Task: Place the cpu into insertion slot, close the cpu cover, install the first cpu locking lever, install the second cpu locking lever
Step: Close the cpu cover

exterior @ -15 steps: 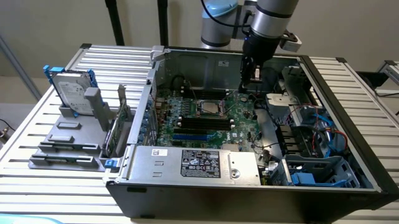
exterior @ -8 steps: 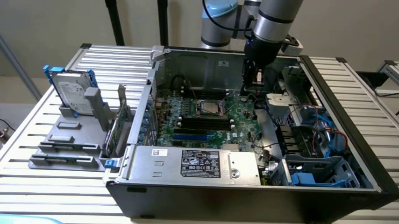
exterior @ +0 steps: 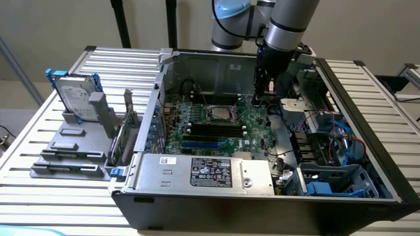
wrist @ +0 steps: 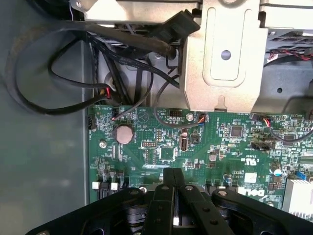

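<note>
A ribbed metal surface (exterior: 52,128) carries an open black computer case (exterior: 367,147), with a plain pale wall behind. Inside the case lies a green circuit board (exterior: 210,140). At the case's front edge sits a grey metal box with a label (exterior: 203,172), and a blue drive cage (exterior: 335,182) stands at the exterior view's right. Outside the case, on the exterior view's left, a hard drive (exterior: 74,97) stands upright in a grey holder (exterior: 69,147).

The insertion slot (exterior: 221,113) sits near the middle of the board, just behind the long black memory slots (exterior: 217,130). A pale silvery square, apparently the cpu (exterior: 222,114), lies within its metal rim. Whether the cover is down over it cannot be told.

The arm (exterior: 286,24) reaches down into the back of the case, on the exterior view's right of the slot and apart from it. In the wrist view the black fingers (wrist: 163,198) are clenched, their tips pressed together with nothing seen between them. They hang over the board's edge region, near a round coin cell (wrist: 122,132). Black cables (wrist: 49,73) and a bare metal bracket (wrist: 225,58) lie past the board's edge.
</note>
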